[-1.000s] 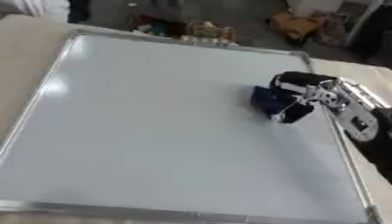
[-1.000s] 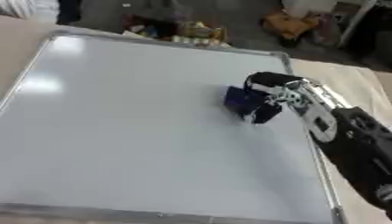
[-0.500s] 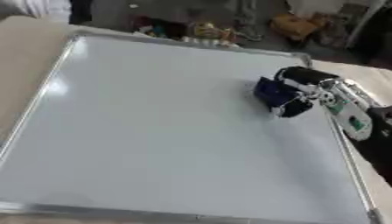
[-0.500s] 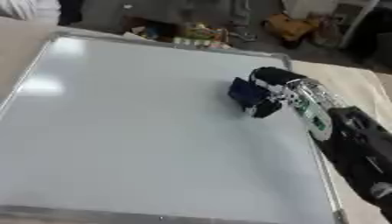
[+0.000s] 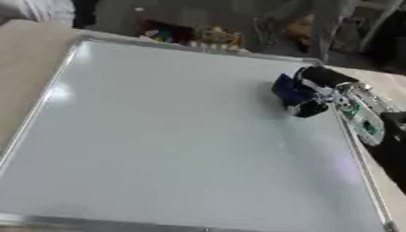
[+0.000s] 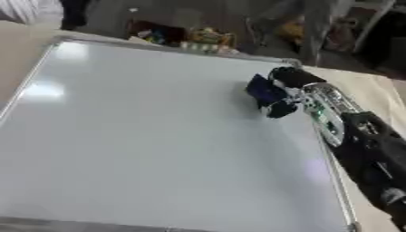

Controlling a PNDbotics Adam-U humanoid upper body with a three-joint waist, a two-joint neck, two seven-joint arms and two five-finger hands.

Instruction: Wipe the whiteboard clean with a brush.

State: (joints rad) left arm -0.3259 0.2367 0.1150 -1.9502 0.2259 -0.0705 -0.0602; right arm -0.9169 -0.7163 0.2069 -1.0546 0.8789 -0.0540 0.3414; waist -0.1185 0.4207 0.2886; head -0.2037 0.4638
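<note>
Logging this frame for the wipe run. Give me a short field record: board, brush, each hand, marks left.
whiteboard: lies flat, metal-framed, fills most of the view
brush: dark blue, on the board near its far right edge
right hand: fingers curled round the brush, arm coming in from the right
left hand: not in view
marks on board: none visible, only light glare
beyond far edge: blurred clutter, not identifiable

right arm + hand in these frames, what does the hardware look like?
Right hand: black fingers with silver-white metal segments behind them. The forearm is a bulky black shell carrying a light strip with green patches, like an exposed board. No cables or sleeve made out. Left arm shows in neither view.
</note>
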